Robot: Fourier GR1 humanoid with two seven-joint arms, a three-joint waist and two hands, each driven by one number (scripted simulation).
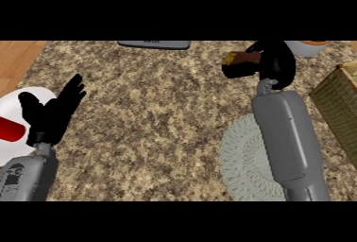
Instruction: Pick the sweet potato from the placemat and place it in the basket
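My right hand (275,64) is shut on the brown sweet potato (241,58) and holds it above the counter, beyond the far edge of the pale round placemat (244,160). One end of the sweet potato sticks out to the left of the curled fingers. The woven basket (339,101) stands at the right edge, to the right of the hand and a little nearer to me. My right forearm covers part of the placemat. My left hand (50,113) rests open at the left, fingers up.
A white plate (17,101) with a red item (10,128) lies under my left hand at the left edge. A grey flat object (155,44) sits at the far edge. A white cup (309,47) stands at the top right. Bare wood shows at the top left.
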